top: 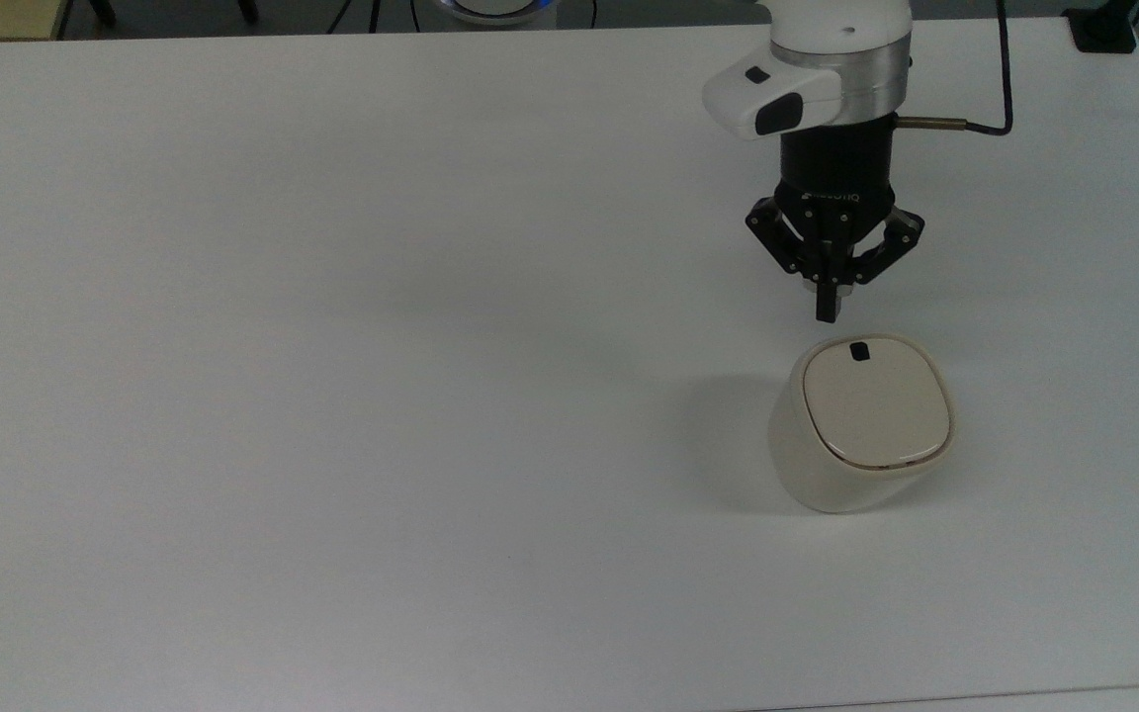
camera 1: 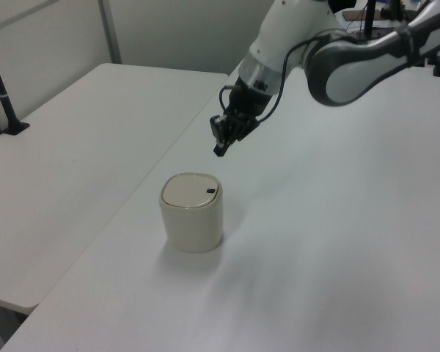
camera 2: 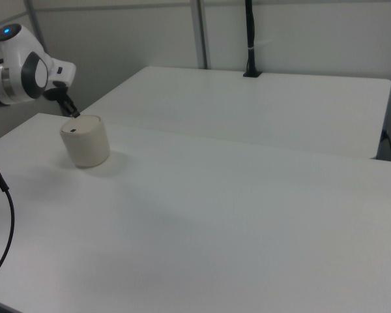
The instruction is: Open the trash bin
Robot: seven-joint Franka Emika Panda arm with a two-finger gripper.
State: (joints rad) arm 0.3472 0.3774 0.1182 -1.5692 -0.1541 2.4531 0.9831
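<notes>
A: Where is the trash bin (top: 861, 425) standing at this moment?

B: It stands on the white table (top: 332, 396), toward the top view's right and a little below the middle. Its lid (top: 876, 403) is closed and flat, slanted, with the small black button mark (top: 859, 351) at the edge that faces the arm.

A: And the gripper (top: 828, 314)?

B: It hangs above the table, just beside the bin on the button side. Its fingers are pressed together into one narrow tip, and they hold nothing. In the left view the gripper (camera 1: 219, 150) is above the bin (camera 1: 191, 213) and a little behind it, not touching.

A: So which way must it go?

B: I think the button lies a short way forward and down from the tip: in the top view, slightly down and slightly to the right. The lid is about as wide as it is long, so the button, not an axis, gives the direction

A: The risk?

B: To my judgement, pressing beside the mark, on the rim, would only push the light bin
</notes>
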